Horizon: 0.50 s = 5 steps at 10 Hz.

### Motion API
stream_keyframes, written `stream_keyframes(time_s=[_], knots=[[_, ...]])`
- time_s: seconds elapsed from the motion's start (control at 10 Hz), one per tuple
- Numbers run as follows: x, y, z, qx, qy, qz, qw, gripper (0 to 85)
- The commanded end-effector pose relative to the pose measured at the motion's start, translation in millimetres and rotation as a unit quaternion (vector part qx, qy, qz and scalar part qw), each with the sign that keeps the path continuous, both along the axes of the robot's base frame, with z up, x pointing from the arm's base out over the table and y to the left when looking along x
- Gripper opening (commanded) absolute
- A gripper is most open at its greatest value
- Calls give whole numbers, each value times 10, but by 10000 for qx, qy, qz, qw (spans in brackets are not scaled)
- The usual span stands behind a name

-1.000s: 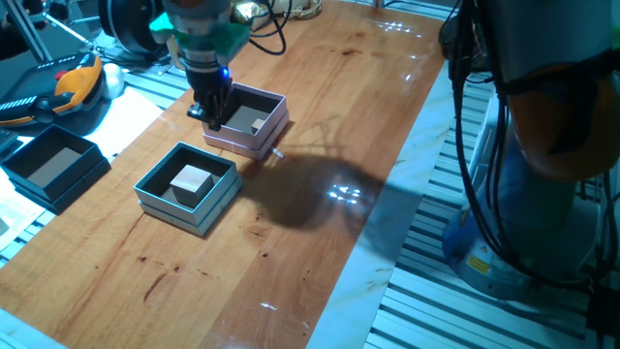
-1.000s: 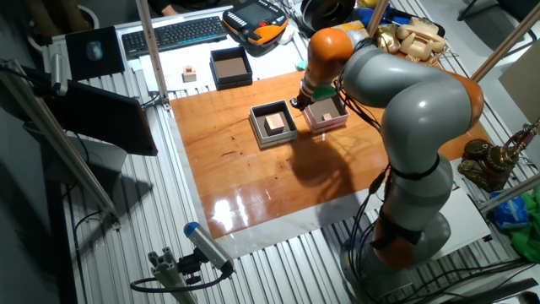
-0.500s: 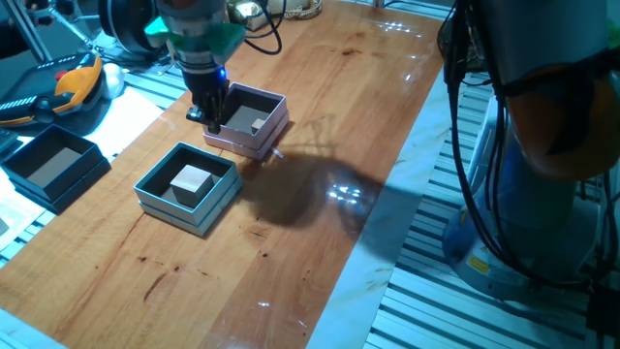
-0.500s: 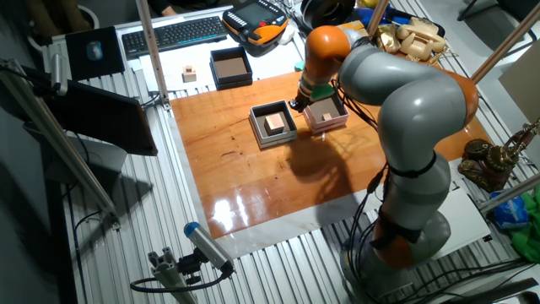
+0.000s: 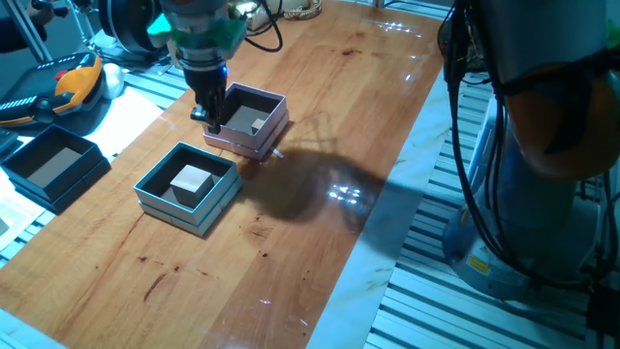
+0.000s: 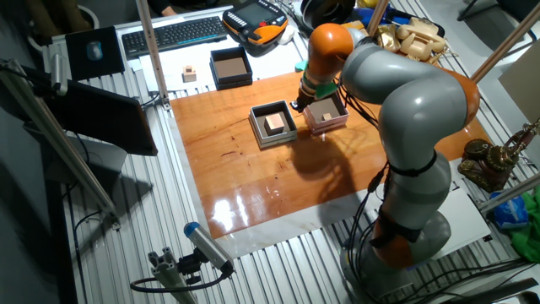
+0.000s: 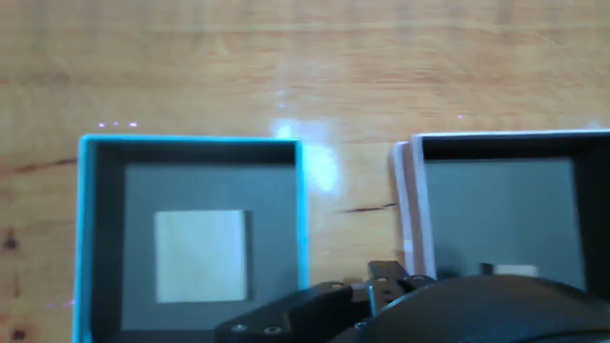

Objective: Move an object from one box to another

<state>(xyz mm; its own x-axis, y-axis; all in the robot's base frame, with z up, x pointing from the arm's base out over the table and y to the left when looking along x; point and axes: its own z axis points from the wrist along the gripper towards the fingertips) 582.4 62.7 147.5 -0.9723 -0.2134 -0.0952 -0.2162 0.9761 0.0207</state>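
The teal-blue box [image 5: 155, 197] sits on the wooden table with a pale wooden block [image 5: 191, 180] inside. The pink-lilac box [image 5: 274, 125] stands just behind it and holds a smaller block [image 5: 257, 124]. My gripper [image 5: 209, 116] hangs low over the pink box's left rim, on the side that faces the teal box. Its dark fingers merge into one mass, as they are shut. In the hand view the teal box [image 7: 86, 238] with its block [image 7: 200, 255] is at the left. The pink box [image 7: 405, 205] is at the right. The gripper's body [image 7: 381, 303] fills the bottom edge.
A black square box [image 5: 53, 165] with a brown inside sits left of the table on the slatted bench. It also shows in the other fixed view [image 6: 230, 67], with a small wooden block [image 6: 190, 74] and a keyboard [image 6: 169, 34] nearby. An orange pendant [image 5: 68, 87] lies at the back left.
The gripper has shifted only very slightly over the pink box's left rim. Both boxes and both blocks have stayed in place.
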Motion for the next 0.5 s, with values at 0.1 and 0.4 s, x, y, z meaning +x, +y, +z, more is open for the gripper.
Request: stream_keyframes(time_s=[0.1, 0.4], knots=[[-31, 100, -64, -42, -30, -652, 9979, 0], [-46, 302, -92, -40, -36, -1063, 9943, 0]])
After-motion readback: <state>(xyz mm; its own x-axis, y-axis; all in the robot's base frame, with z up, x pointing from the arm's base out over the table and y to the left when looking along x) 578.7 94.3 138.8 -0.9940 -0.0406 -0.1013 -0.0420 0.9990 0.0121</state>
